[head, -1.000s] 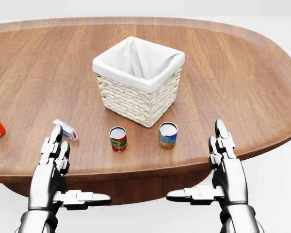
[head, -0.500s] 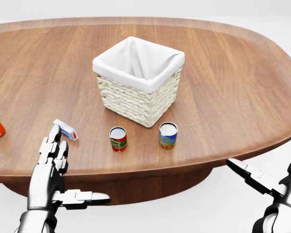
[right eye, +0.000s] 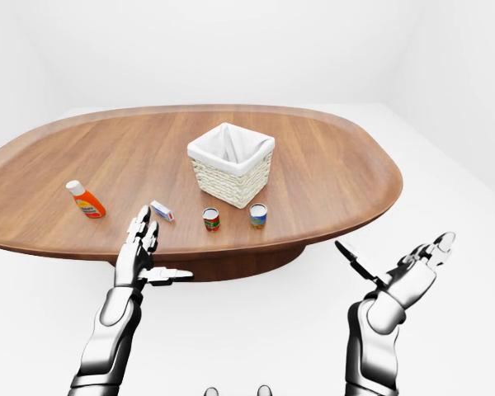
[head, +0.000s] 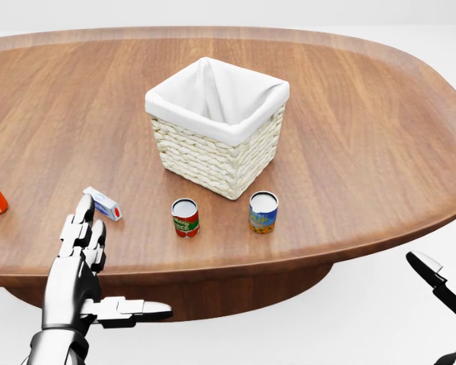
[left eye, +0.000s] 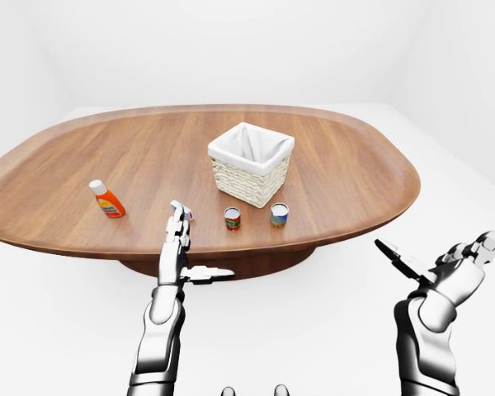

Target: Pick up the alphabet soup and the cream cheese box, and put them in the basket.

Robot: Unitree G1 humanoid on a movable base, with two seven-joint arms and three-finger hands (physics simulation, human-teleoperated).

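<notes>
A small white, blue and red cream cheese box [head: 103, 203] lies near the table's lower left edge in the head view. Two cans stand below the basket: one red and green [head: 185, 217], one blue and yellow [head: 263, 212]; their labels are too small to read. The woven basket [head: 216, 152] with a white liner stands mid-table. My left hand [head: 99, 255] is open, its fingertips [head: 84, 207] just below the box without touching it. My right hand [right eye: 396, 262] is open, off the table's right edge; only its thumb [head: 435, 278] enters the head view.
An orange bottle [left eye: 107, 199] stands at the table's left. The oval wooden table [head: 365, 114] has a flat top and rests on a dark central base. White floor surrounds it.
My right hand has swung from the table's lower edge out to the right and down, nearly leaving the head view. The left hand has barely moved. The objects stay put.
</notes>
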